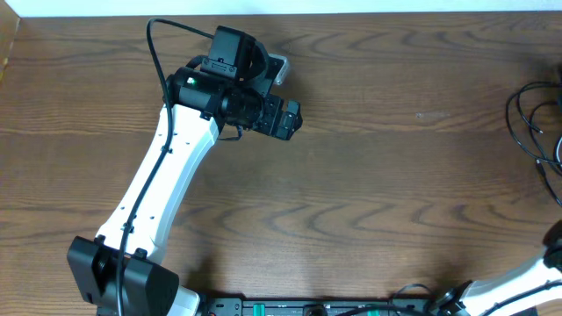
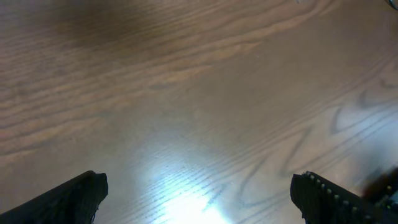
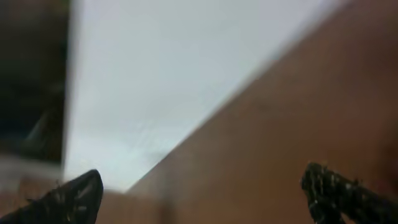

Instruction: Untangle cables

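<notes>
The jaws of both arms are seen wide and empty; the left arm [image 1: 167, 167] is poised over bare bench [image 2: 186, 93], the right arm [image 1: 527, 279] raised at the near edge; the cables [image 1: 534, 123] are looped at the bench's right edge, well apart from both; loops could be tightened, or cords dragged off, by a hasty grab.

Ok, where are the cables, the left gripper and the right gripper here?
cables [image 1: 512, 118], overhead view, on the outer loop of the tangle.
left gripper [image 2: 199, 186], left wrist view, midway between its open fingers.
right gripper [image 3: 199, 183], right wrist view, midway between its open fingers.
</notes>
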